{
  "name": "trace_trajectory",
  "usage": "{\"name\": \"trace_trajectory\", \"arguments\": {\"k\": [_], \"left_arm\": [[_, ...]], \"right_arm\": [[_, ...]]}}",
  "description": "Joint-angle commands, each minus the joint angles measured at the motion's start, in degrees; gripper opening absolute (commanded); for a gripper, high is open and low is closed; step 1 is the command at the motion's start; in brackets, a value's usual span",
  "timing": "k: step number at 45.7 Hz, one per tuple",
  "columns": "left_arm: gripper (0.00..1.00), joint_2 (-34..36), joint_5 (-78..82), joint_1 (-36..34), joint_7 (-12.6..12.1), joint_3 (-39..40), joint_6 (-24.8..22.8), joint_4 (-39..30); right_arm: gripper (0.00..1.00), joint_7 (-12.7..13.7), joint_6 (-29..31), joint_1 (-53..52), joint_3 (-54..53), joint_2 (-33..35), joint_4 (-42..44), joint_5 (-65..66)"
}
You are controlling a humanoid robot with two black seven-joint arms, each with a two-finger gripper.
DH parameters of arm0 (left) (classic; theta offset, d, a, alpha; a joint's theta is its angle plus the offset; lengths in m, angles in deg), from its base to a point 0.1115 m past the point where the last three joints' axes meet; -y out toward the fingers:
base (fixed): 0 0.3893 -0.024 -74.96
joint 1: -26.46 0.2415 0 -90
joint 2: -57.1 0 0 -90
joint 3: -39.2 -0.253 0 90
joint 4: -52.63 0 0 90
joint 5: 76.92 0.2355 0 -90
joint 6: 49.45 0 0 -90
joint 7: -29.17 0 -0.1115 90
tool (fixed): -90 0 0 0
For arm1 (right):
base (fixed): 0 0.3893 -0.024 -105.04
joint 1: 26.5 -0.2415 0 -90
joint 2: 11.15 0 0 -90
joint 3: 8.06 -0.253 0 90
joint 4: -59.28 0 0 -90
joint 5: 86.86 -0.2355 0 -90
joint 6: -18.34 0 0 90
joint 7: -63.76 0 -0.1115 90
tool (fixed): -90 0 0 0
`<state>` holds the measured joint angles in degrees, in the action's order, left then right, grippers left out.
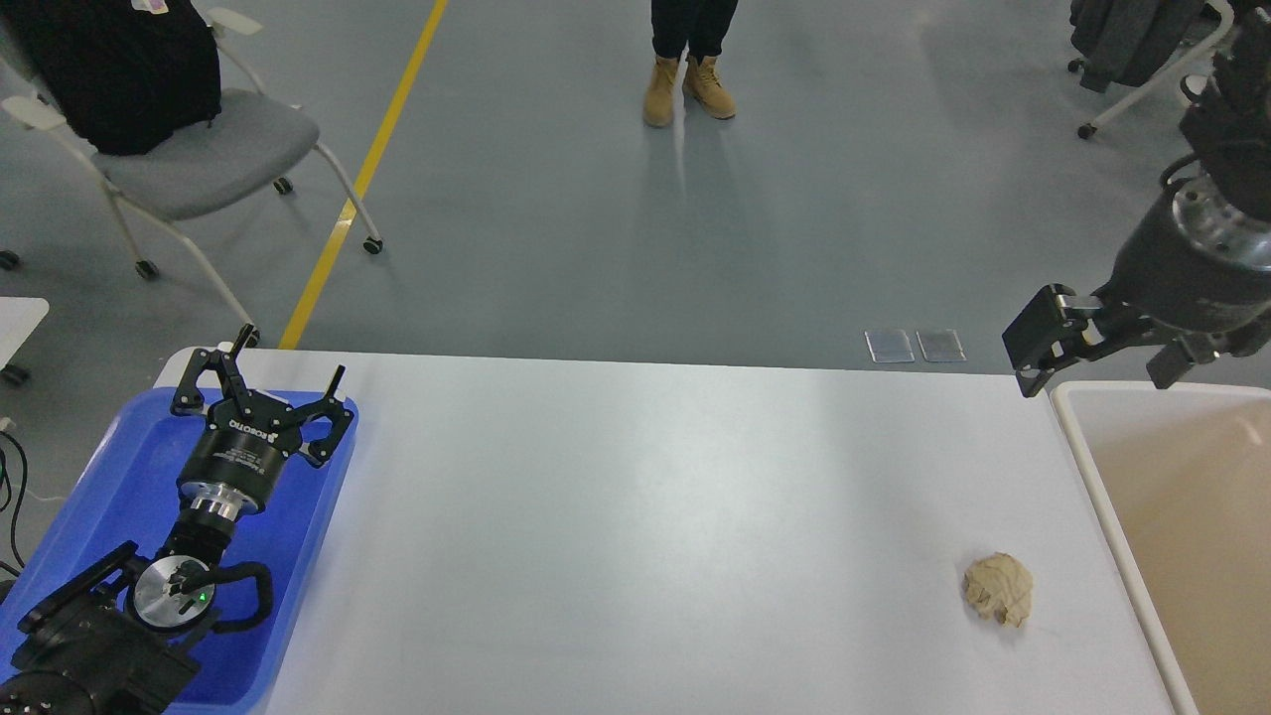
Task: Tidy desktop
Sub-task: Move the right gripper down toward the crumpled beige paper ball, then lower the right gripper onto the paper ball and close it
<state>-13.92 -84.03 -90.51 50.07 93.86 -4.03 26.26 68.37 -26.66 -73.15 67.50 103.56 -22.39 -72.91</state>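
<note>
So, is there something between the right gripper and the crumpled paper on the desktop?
Nothing visible. The right gripper hangs above the far right corner of the desktop, and the crumpled paper lies nearer on bare surface, beside the cream bin.

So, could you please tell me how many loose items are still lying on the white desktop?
1: a crumpled beige paper ball near the right end of the white rectangular desktop, beside the cream-coloured bin. The arm hides part of the blue plastic tray.
</note>
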Motion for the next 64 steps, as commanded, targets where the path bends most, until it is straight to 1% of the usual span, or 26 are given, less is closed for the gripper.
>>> {"name": "trace_trajectory", "arguments": {"k": [1,5,12,16,29,36,54,58,61,64], "left_arm": [[0.99,0.0,0.0,0.1,0.0,0.0,0.0,0.0],[0.99,0.0,0.0,0.1,0.0,0.0,0.0,0.0],[0.99,0.0,0.0,0.1,0.0,0.0,-0.1,0.0],[0.99,0.0,0.0,0.1,0.0,0.0,0.0,0.0],[0.99,0.0,0.0,0.1,-0.1,0.0,-0.1,0.0],[0.99,0.0,0.0,0.0,0.0,0.0,0.0,0.0],[0.99,0.0,0.0,0.0,0.0,0.0,0.0,0.0],[0.99,0.0,0.0,0.0,0.0,0.0,-0.1,0.0],[0.99,0.0,0.0,0.0,0.0,0.0,-0.1,0.0],[0.99,0.0,0.0,0.0,0.0,0.0,-0.1,0.0]], "right_arm": [[0.99,0.1,0.0,9.6,-4.5,2.1,6.6,4.0],[0.99,0.1,0.0,14.2,-8.2,4.4,7.6,7.6],[0.99,0.1,0.0,24.6,-13.2,5.5,13.8,15.0],[0.99,0.1,0.0,29.4,-15.3,6.5,16.2,17.0],[0.99,0.1,0.0,41.7,-19.4,6.8,17.7,21.0],[0.99,0.1,-3.5,47.4,-22.6,6.1,19.3,21.6],[0.99,0.1,-15.3,54.2,-24.4,5.4,21.6,22.2],[0.99,0.1,-18.7,56.1,-25.5,5.0,21.8,22.3],[0.99,0.1,-20.6,57.0,-25.5,5.0,22.3,22.3],[0.99,0.1,-21.0,57.7,-25.6,4.7,22.5,22.3]]}}
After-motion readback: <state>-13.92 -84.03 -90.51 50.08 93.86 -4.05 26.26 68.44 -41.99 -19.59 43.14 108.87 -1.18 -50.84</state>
